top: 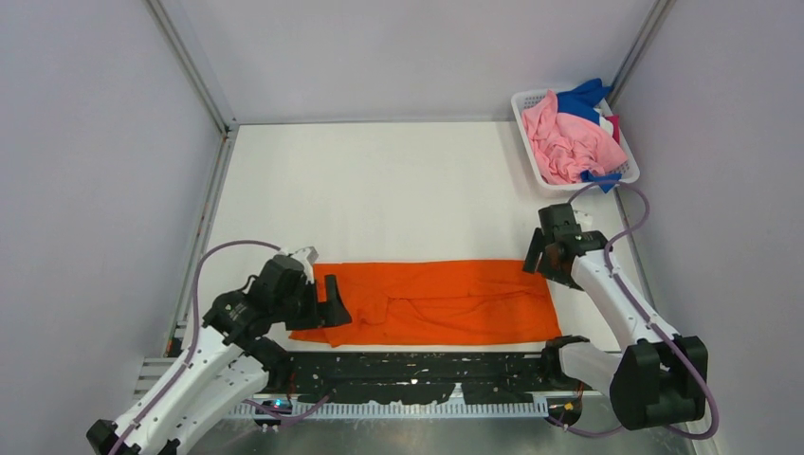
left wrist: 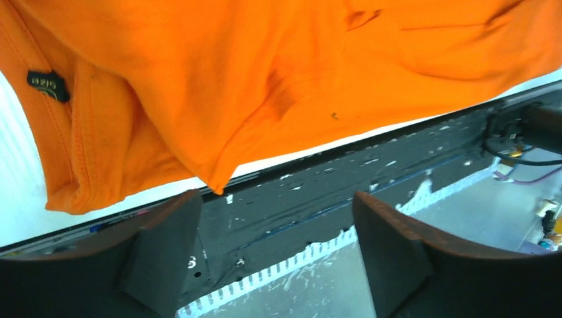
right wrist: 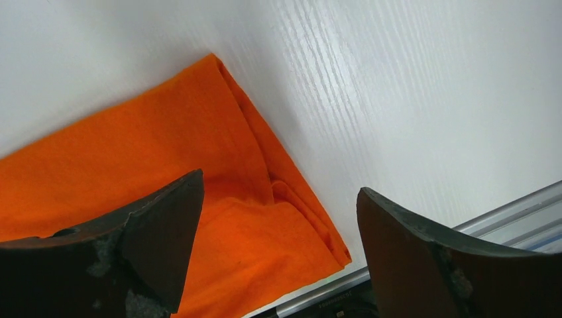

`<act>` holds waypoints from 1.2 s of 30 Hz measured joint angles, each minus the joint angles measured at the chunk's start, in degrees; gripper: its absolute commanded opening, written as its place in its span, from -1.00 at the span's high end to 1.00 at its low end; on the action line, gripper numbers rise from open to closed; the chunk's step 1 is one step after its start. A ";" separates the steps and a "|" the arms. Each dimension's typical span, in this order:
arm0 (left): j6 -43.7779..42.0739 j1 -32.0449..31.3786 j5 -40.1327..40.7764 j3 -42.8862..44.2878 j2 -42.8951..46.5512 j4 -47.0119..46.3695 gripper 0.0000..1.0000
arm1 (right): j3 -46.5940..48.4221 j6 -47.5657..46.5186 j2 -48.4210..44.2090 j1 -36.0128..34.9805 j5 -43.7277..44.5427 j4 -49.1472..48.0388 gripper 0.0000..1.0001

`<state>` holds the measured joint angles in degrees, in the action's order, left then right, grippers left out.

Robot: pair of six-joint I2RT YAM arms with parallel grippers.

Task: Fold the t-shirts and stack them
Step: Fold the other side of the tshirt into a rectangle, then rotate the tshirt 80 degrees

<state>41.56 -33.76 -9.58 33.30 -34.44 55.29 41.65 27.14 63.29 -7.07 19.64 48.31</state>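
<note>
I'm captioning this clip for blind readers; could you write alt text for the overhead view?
An orange t-shirt folded into a long band lies along the near side of the white table, with the left end effector and right end effector open at its ends. A white basket in the far right corner holds a pink shirt and a blue shirt.
</note>
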 measured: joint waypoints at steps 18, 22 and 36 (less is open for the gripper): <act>3.26 6.69 0.17 2.05 -30.23 -23.04 -0.99 | -4.28 -5.77 -1.60 -0.44 -32.61 -18.05 -0.91; 5.90 13.25 -3.43 2.54 -39.71 -27.12 -0.99 | -5.33 -5.79 1.57 -1.11 -36.61 -20.41 -0.91; 9.38 19.63 -6.47 50.95 -82.18 -21.49 -0.99 | -5.33 -7.02 6.23 -2.08 -38.38 -23.80 -0.91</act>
<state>50.94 -14.13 -16.05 84.25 -116.62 33.80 36.32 20.12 69.52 -9.15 -18.74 24.51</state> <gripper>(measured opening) 0.994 0.955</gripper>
